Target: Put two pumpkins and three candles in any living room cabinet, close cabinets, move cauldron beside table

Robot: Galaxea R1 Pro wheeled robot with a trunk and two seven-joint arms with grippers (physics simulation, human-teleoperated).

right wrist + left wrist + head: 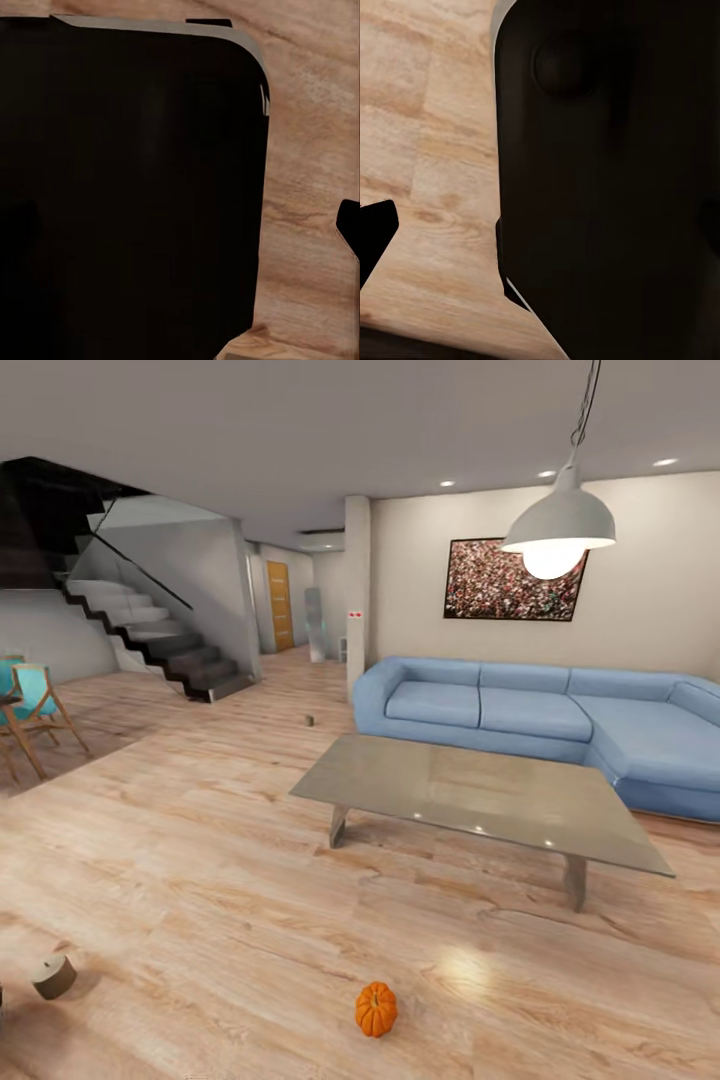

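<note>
Fingers: left [371, 240] and right [349, 225] show as dark slivers over wood floor [200, 880]; grip state can't tell. Pumpkin [376, 1009] on floor before glass bench [480, 790]; candle [53, 976] tipped, far left.

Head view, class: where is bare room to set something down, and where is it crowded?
The coffee table top looks bare from end to end. The wood floor lies open between the table's near edge and the pumpkin, and left toward the candle. Tighter spots: the gap between table and sofa, and the far left by the chairs.
</note>
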